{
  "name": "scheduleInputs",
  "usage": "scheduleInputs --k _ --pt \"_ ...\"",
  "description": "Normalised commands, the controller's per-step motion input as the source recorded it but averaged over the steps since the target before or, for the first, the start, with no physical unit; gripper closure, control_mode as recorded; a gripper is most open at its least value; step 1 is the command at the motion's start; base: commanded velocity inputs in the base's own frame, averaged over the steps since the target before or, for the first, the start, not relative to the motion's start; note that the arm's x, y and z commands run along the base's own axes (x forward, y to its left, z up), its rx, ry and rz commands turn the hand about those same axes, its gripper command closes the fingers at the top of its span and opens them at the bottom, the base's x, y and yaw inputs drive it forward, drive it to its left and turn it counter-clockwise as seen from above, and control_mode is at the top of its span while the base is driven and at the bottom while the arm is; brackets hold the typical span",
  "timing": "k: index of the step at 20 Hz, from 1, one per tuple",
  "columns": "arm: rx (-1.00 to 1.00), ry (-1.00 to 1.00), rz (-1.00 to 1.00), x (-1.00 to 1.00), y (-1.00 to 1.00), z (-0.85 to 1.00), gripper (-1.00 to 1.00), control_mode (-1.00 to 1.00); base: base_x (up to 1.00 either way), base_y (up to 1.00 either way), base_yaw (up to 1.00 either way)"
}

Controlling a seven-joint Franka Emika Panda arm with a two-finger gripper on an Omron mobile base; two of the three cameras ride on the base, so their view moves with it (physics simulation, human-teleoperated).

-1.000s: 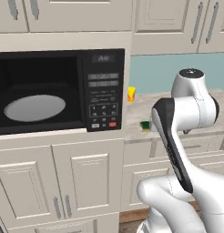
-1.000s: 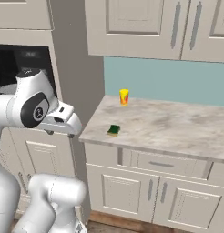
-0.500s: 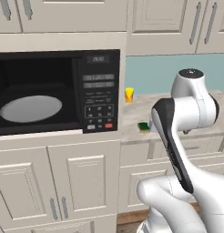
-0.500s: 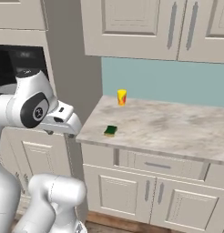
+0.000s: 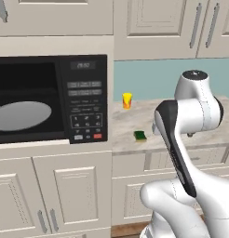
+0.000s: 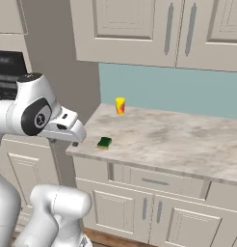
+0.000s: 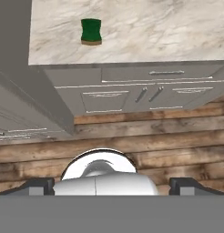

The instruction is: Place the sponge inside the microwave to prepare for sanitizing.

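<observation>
At the far left, the microwave (image 5: pixel 51 97) stood open, built in among cream cabinets, its grey turntable (image 5: pixel 21 115) bare. To its right ran the marbled bench (image 6: pixel 188 140). A small yellow cup (image 5: pixel 127 100) stood near the blue back wall. The sponge (image 5: pixel 140 135) lay flat, green face up, near the front edge of the bench, well apart from the cup. Further right, the white arm's hand was raised in front of the bench, the jaws spread wide and empty, well short of the sponge. The sponge looked light, soft and squashy; pinching across its narrow sides from above would probably hold best.
</observation>
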Motion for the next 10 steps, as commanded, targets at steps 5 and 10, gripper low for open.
scheduleInputs --k 5,10 --pt "0.00 0.00 0.00 0.00 0.00 0.00 -1.00 1.00 0.29 -0.20 0.02" --pt "0.00 0.00 0.00 0.00 0.00 0.00 -1.00 1.00 0.26 -0.04 0.00"
